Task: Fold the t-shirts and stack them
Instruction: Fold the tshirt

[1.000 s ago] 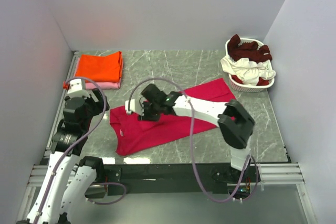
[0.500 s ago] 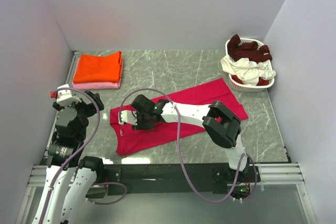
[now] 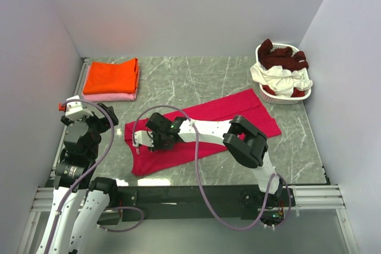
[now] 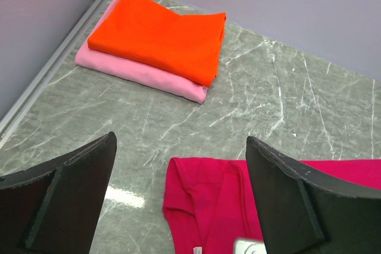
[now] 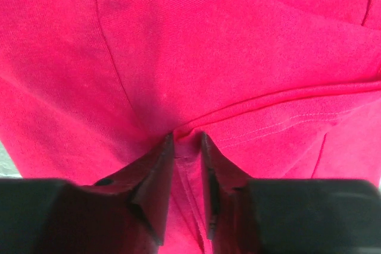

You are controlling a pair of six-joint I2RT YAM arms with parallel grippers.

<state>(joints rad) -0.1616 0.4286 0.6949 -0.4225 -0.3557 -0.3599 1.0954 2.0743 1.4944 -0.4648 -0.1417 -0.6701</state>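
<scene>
Your right wrist view crops the crimson-pink t-shirt (image 5: 238,57) on every side, and you cannot tell whether the right gripper (image 5: 187,147) pinches one layer or several. From above, the orange t-shirt (image 3: 112,75) hides most of the pale pink t-shirt (image 3: 110,96).

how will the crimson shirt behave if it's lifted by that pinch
Likely floppy: the crimson shirt lies creased and flat, so it should sag. Probably light, thin knit. The right jaws pinch only a small fold, so most may drag.
</scene>
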